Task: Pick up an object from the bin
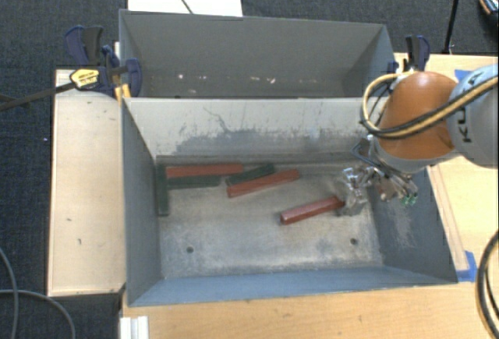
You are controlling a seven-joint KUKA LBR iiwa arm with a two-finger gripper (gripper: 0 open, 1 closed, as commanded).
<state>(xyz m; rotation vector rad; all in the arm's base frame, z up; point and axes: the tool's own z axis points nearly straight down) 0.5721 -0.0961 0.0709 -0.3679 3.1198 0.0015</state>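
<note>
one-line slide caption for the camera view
Gripper low in the grey bin at the right end of a red bar; more red and green bars farther left.

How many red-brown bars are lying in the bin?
3. The left bar lies near the back wall; the middle bar, tilted, is just right of it; the right bar lies further front, its right end at the gripper. The arm may hide more.

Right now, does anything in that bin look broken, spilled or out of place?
Nothing stands out. The red bars and dark green bars lie flat on the bin floor, loosely angled, most near the back wall.
</note>
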